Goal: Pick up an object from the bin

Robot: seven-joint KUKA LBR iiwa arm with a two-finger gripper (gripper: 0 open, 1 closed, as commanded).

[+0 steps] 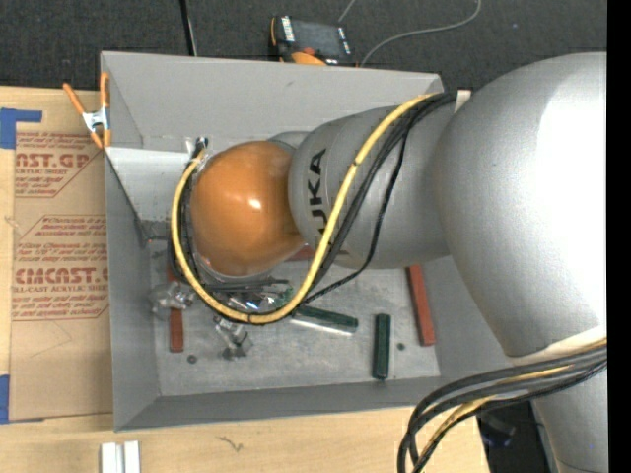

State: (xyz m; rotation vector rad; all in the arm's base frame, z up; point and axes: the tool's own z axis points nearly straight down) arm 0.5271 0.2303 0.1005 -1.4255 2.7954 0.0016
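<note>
Bright overhead light places a specular highlight on the orange cover (242, 205) and drops shadow beneath the arm (473, 195) onto the bin (296, 363) floor.

The arm (394, 205) blocks the middle of the bin (128, 363). A brown stick (175, 331), green marker (381, 346) and red stick (422, 306) clutter the floor, leaving a bare strip along the near wall.

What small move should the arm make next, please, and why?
Probably a small nudge toward the view's left, onto the brown stick. The gripper hangs just right of it, while the dark green marker and red stick lie farther right.
</note>
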